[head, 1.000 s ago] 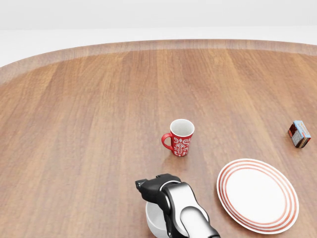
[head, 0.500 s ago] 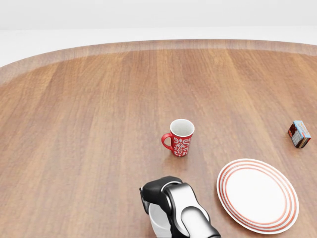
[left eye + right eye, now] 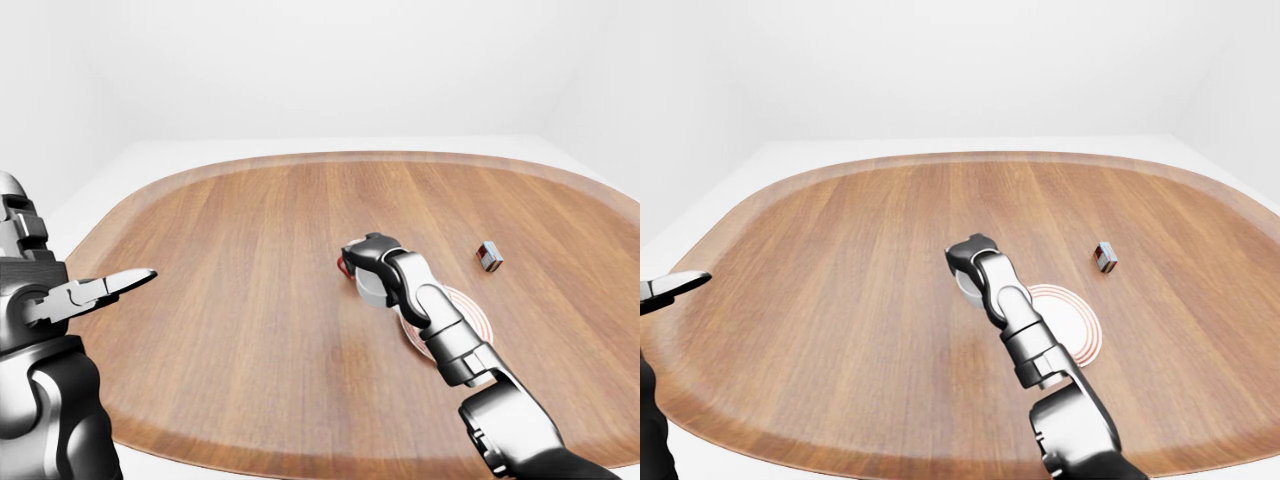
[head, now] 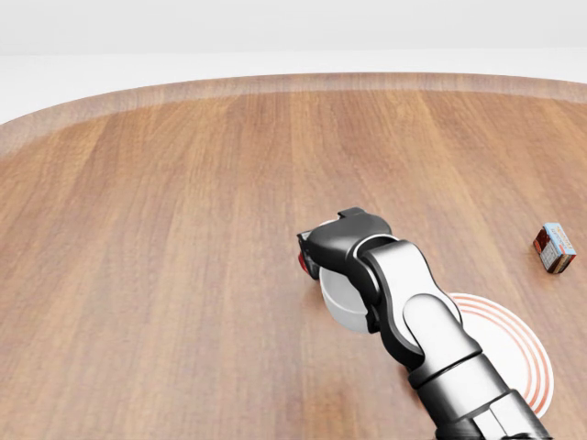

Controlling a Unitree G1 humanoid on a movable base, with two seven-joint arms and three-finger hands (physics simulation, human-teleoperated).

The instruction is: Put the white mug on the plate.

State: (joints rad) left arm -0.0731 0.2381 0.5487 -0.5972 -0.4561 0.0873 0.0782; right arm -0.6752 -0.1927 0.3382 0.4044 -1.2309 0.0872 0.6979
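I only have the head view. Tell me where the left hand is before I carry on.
Observer: The left hand is raised at the left edge of the left-eye view, seen against the table's left side, fingers open and holding nothing.
Operator: Now give me the plate. The arm covers most of it here.
Observer: The right-eye view shows most of the plate. The white mug, gripped in the right hand, sits left of the plate's rim in that view, not over it.
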